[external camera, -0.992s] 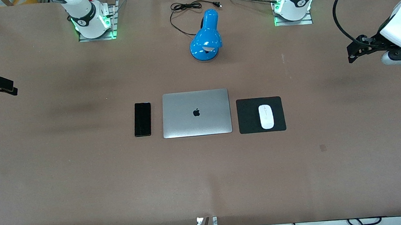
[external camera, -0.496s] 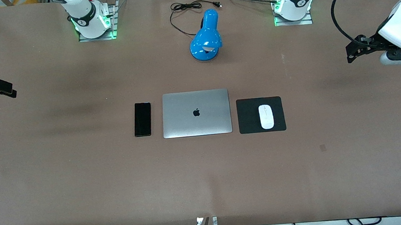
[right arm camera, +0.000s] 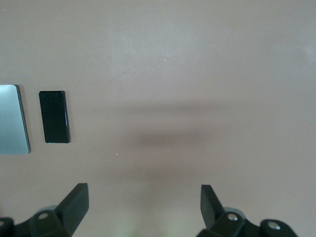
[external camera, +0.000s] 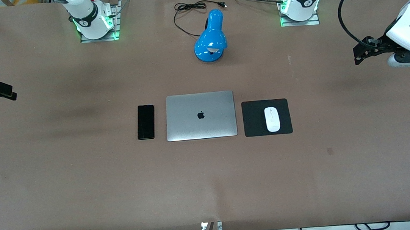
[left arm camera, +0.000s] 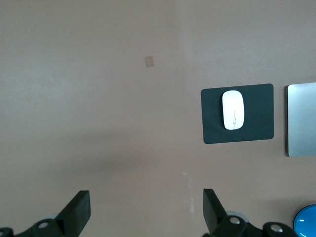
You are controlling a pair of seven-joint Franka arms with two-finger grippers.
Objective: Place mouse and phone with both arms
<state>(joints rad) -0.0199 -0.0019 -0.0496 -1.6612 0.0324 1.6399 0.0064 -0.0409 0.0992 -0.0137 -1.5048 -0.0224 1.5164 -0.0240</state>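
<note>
Lying on the black mouse pad, just beside the closed silver laptop toward the left arm's end: white mouse. Resting flat on the tabletop beside the laptop's right-arm edge: black phone. Hovering released, empty, well apart from the laptop: left claw, right claw.
</note>
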